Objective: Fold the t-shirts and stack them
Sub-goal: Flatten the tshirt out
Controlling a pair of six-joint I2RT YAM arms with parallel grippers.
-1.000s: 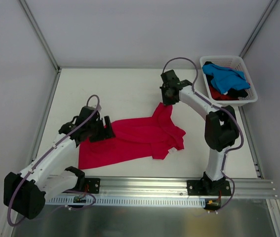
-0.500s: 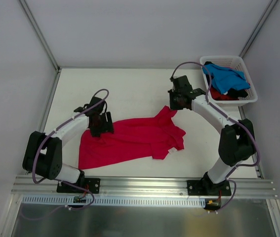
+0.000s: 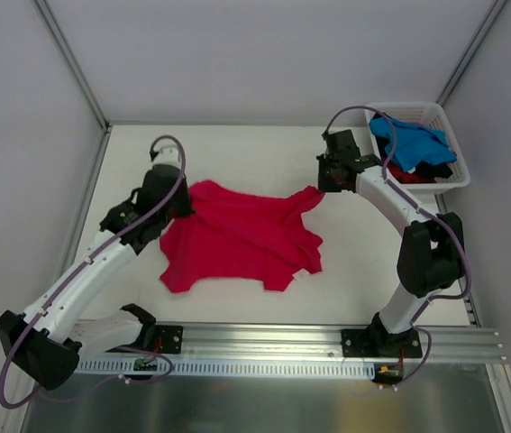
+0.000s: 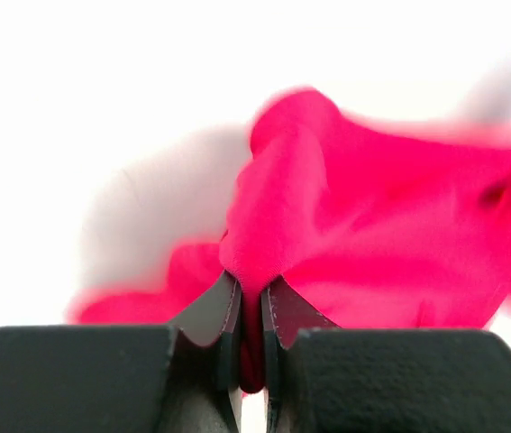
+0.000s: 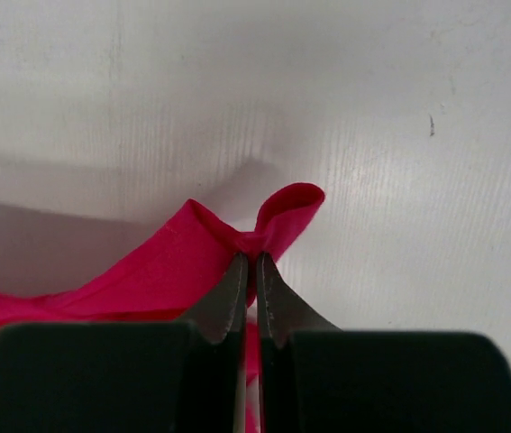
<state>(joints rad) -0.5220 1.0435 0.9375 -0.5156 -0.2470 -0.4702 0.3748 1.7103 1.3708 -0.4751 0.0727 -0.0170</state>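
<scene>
Bare table (image 3: 246,153) runs along the back wall behind the crimson t-shirt (image 3: 237,239), from the left wall to the white basket (image 3: 415,105) in the back right corner. The shirt fills the middle, its back corners pinched by the left gripper (image 3: 186,198) and the right gripper (image 3: 323,186), so the cloth bars the way between them. The left arm (image 3: 84,275) slants across the near left; the right arm (image 3: 388,194) arches up the right side, just beside the basket. Bare strips lie between the shirt and the rail (image 3: 264,336), and between the shirt and the right arm. A blue t-shirt (image 3: 408,144) heaps the basket
</scene>
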